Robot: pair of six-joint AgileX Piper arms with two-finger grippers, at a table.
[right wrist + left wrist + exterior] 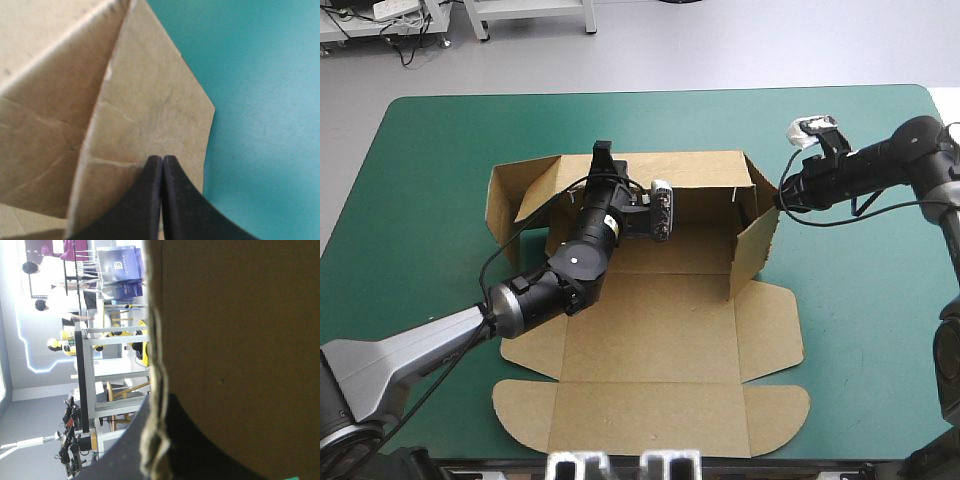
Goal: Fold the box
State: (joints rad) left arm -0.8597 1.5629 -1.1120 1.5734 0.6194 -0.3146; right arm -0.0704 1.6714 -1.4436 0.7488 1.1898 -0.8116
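Mid-table on the teal-green cover (865, 340), the brown box (650, 335), half set up. At its far end, three walls raised: far wall (695, 170) upright, left wall (503, 205) leaning outward, right wall (757, 245) standing at a tilt. Nearer the robot, the rest of the sheet flat on the cover, ending in the lid (650, 415) with rounded ears by the near edge.

Left gripper (603, 155) reaching in from the near left over the flat board, up at the top edge of the far wall, toward its left end. From the left wrist, box (240, 340) close up and filling one side, frayed cut edge running down across the black fingers (192, 452). Seemingly pinched narrow on that edge with the board between them, though hard to be sure with so much covered.

Right gripper (781, 197) coming in from the right, at the outer side of the right wall near its far top corner. From the right wrist, right gripper (162, 159) pressed together into one pointed arch, nothing between the fingers. Tip against the box (150, 115), on a panel with a clipped corner; bare cover (260, 75) just beside that panel.
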